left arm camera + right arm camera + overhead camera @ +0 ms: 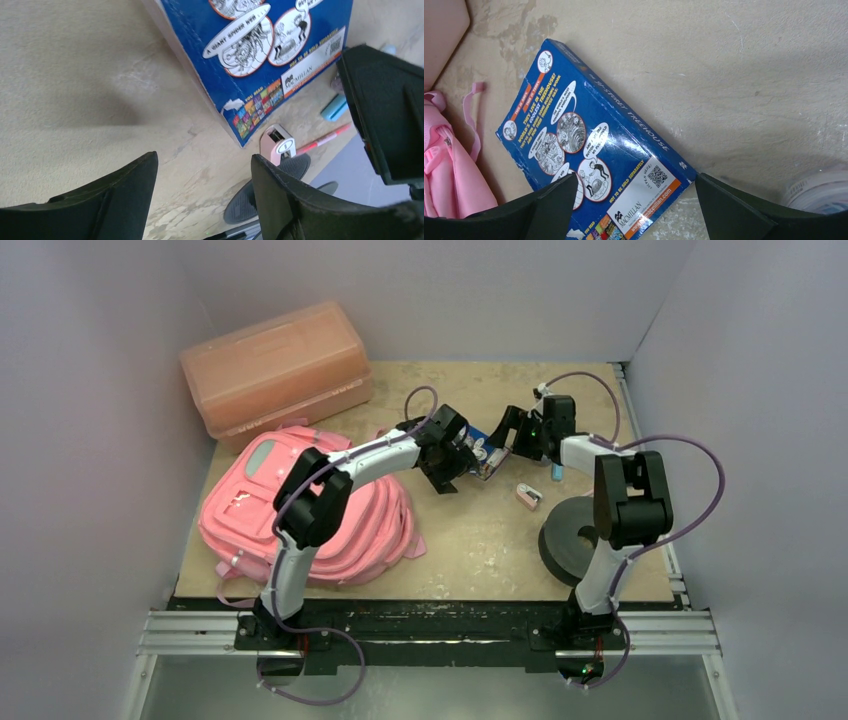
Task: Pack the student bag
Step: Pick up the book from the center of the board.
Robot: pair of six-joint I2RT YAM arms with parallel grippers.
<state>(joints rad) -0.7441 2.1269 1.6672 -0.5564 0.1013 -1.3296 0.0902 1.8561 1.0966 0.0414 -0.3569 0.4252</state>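
**Stock on hand**

The pink student bag (235, 515) is lying flat at the left of the table (480, 560), partly beneath the left arm (310, 505). A blue book (594, 150) is lying at centre, right of the bag. The left gripper (202, 167) is hovering beside the book, jaws parted and holding nothing. The right gripper (636, 185) is hanging over the book's corner, jaws spread and clasping nothing.
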